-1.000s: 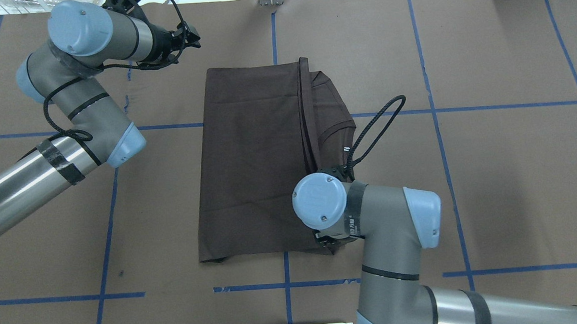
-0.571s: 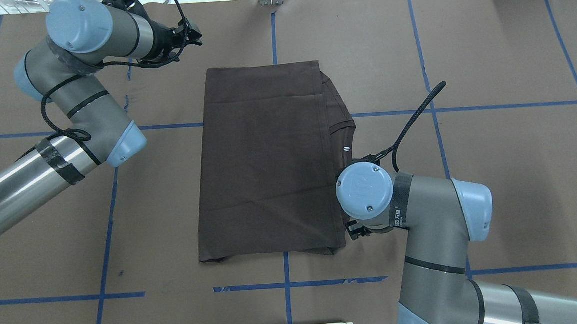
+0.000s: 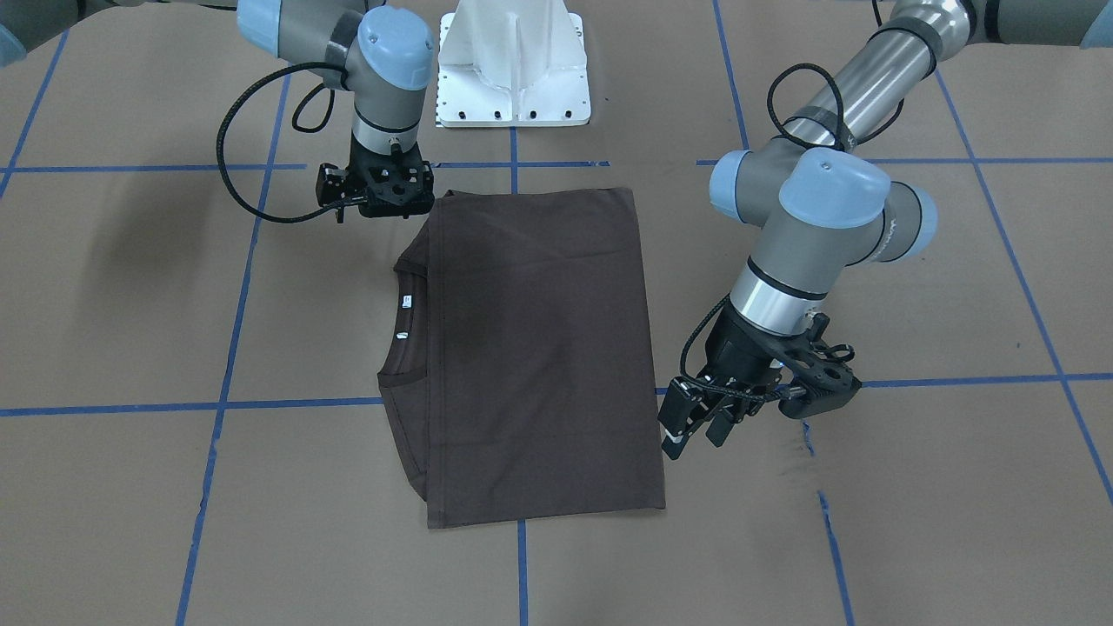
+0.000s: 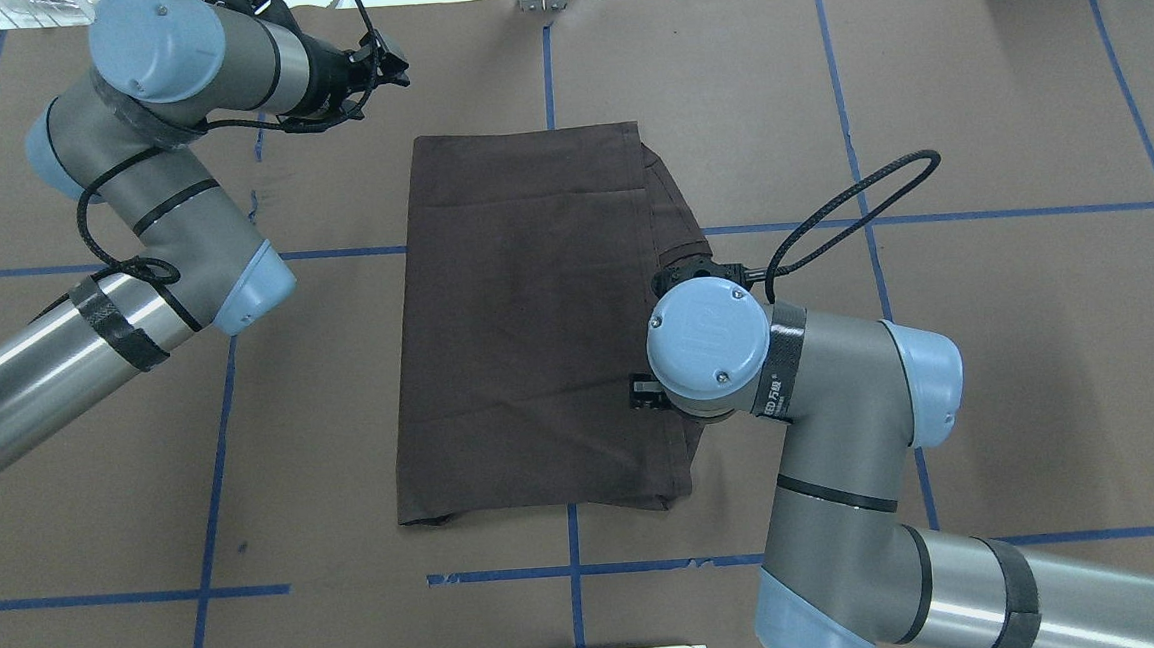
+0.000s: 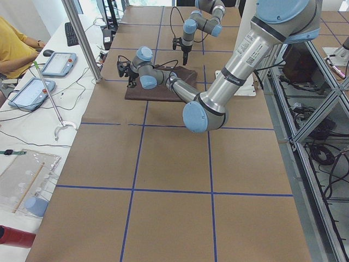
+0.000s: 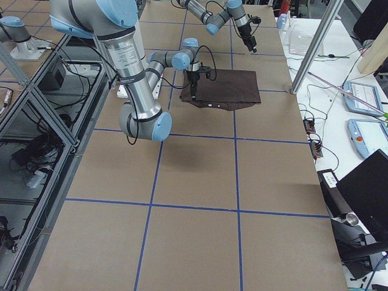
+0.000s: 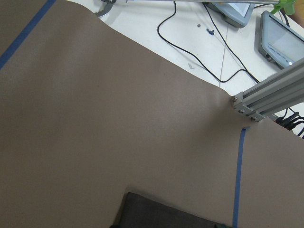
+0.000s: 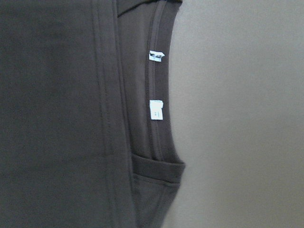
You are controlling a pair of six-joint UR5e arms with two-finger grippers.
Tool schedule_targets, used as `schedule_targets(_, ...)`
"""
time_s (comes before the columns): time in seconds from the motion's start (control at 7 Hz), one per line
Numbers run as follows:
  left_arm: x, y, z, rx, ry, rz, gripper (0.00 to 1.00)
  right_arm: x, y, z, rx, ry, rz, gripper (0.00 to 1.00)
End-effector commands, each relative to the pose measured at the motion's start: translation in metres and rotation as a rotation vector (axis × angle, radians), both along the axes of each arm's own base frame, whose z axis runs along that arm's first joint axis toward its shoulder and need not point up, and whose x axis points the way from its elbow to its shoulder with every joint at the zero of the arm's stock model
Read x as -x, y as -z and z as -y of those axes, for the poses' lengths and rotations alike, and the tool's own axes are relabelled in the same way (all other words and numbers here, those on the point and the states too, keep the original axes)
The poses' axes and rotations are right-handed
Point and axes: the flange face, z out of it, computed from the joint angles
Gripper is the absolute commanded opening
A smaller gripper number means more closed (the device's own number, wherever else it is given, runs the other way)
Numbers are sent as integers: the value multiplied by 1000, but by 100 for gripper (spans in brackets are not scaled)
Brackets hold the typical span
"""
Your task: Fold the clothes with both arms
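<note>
Dark brown folded T-shirt (image 4: 527, 317) flat at centre of brown paper-covered table (image 4: 989, 339), ribbed collar (image 3: 402, 323) on robot's right side. Silver-grey right arm (image 4: 843, 418) above shirt's right edge, jaws downward. Silver-grey left arm (image 4: 180, 218) off cloth, jaws over bare table near shirt's far left corner. White bolted pedestal base (image 3: 513, 69) behind shirt, robot's side.

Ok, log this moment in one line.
T-shirt: folded flat | left end effector: open, beside T-shirt | right end effector: over collar side, state unclear
</note>
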Motion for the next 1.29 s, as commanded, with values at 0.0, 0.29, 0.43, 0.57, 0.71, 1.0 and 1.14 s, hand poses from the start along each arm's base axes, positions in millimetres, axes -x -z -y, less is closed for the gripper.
schedule_targets(0.0, 1, 2, -1, 1, 2, -6, 73, 28, 11, -18, 188, -311, 169, 84)
schedule_targets(0.29, 1, 2, -2, 2, 2, -7, 73, 33, 4, -31, 249, -362, 171, 74)
schedule_targets(0.43, 2, 3, -3, -1, 2, -9, 73, 38, -8, -42, 270, -367, 158, 74)
schedule_targets(0.57, 5, 2, -6, -2, 2, -10, 73, 42, -11, -51, 294, -380, 159, 74)
schedule_targets(0.71, 6, 2, -7, 1, 3, -10, 73, 43, -12, -55, 298, -378, 156, 74)
schedule_targets(1.0, 6, 1, -7, 1, 4, -8, 73, 46, -11, -60, 301, -371, 158, 72)
schedule_targets(1.14, 6, 3, -8, 10, 8, -18, 73, 50, -13, -62, 301, -367, 151, 72)
